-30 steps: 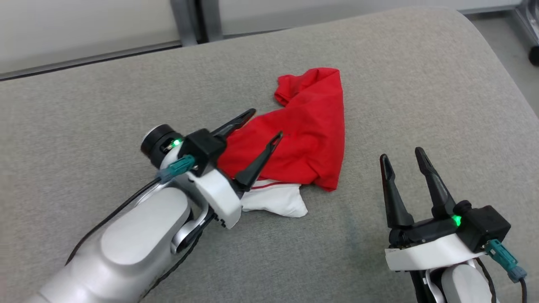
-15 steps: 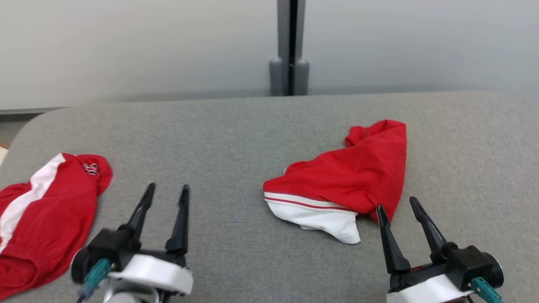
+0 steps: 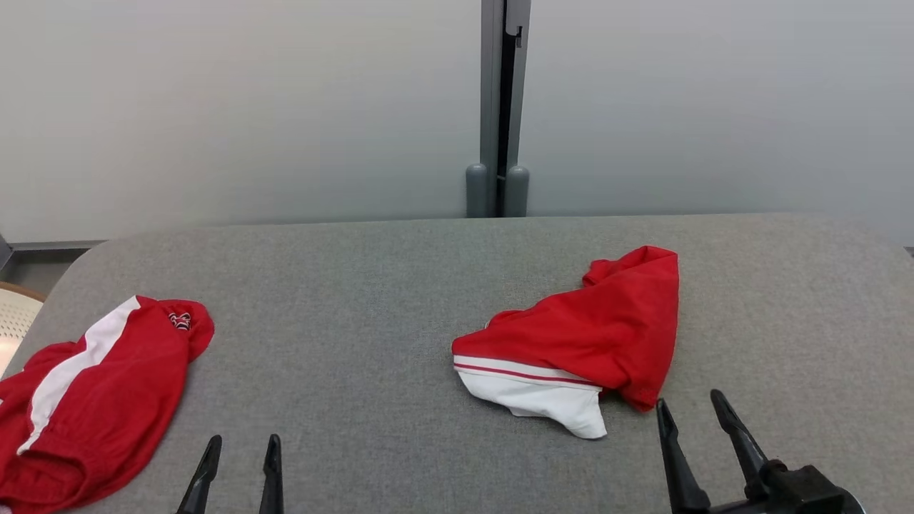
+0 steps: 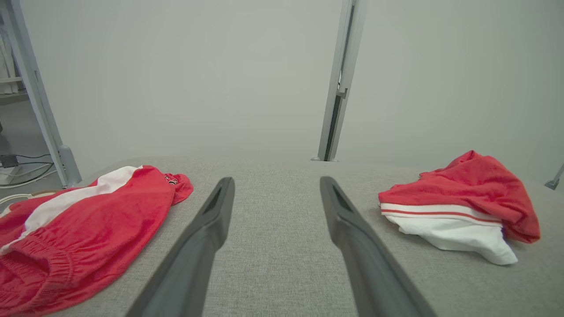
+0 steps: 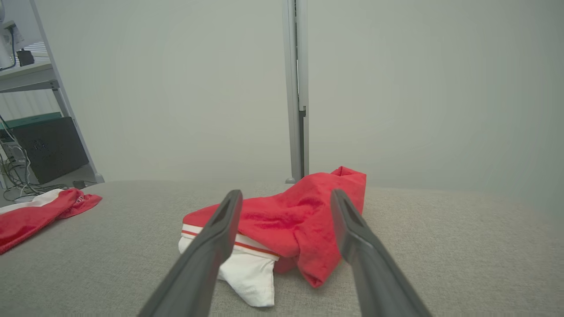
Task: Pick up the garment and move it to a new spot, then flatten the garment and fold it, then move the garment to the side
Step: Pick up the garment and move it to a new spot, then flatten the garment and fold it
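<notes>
Grey, fabric-covered tabletop [image 3: 357, 335], seen from my robot's head camera. Nearest me, at the bottom edge, both sets of jaws stand wide open and empty. The left jaws sit low on the near left, fingertips [image 3: 272, 460] pointing away over bare cloth. The right jaws sit on the near right, fingertips [image 3: 670, 439] just short of the garment and not touching it.

The garment [image 3: 593, 335] lies right of centre. It is a crumpled red heap with a white panel and a thin red stripe along its near edge, and one corner rises to a peak on the far side. I judge it light, soft and limp, and not fragile. It will likely sag and bunch when lifted, and thin layers could slip out of a shallow pinch. I would take hold at the white near hem, or at the red fold at its near right. Both are close to the right jaws, and I would pinch deep.

At the left edge, well apart, lies a second red garment [image 3: 93, 385] with a white stripe. Beyond the tabletop stands a pale wall with a grey post [image 3: 498, 107].
</notes>
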### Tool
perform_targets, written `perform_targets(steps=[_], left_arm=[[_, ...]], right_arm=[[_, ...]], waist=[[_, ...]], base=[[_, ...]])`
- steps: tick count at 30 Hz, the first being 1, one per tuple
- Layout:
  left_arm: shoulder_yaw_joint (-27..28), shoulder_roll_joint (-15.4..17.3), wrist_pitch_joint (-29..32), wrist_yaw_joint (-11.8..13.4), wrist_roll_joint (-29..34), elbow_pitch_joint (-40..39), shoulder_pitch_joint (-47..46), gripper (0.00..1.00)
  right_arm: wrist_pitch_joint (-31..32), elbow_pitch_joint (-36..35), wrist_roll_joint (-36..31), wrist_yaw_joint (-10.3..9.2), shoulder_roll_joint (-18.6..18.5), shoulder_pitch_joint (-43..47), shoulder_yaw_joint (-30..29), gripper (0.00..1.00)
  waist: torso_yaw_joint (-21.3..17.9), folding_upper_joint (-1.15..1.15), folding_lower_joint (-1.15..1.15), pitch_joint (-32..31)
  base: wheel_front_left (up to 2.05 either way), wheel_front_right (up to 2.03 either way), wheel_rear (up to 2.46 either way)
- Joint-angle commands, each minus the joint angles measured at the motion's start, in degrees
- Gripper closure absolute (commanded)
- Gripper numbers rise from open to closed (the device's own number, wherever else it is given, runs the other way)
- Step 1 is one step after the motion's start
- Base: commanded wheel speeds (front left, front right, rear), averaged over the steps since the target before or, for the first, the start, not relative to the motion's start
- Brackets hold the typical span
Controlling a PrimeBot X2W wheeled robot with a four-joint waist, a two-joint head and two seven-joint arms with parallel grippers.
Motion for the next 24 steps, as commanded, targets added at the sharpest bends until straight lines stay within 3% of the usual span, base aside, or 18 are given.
perform_targets(steps=[1,8,24], left_arm=[[0.5,-0.1,0.0,-0.5,2.4,-0.3,0.8,0.0],[1.9,-0.6,0.0,1.3,6.0,0.0,0.2,0.0],[0.5,-0.6,0.0,2.1,5.1,0.5,-0.9,0.0]], right_arm=[[-0.1,0.0,0.1,-0.02,-0.1,0.9,0.2,0.0],[-0.1,0.7,0.5,-0.02,-0.1,1.5,0.4,0.0],[-0.1,0.6,1.0,-0.02,-0.1,0.9,0.0,0.0]], waist=[[-0.8,0.0,0.0,-0.8],[-1.7,0.0,0.0,-1.4],[-1.7,0.0,0.0,-0.8]], base=[[0.0,0.0,0.0],[0.0,0.0,0.0],[0.0,0.0,0.0]])
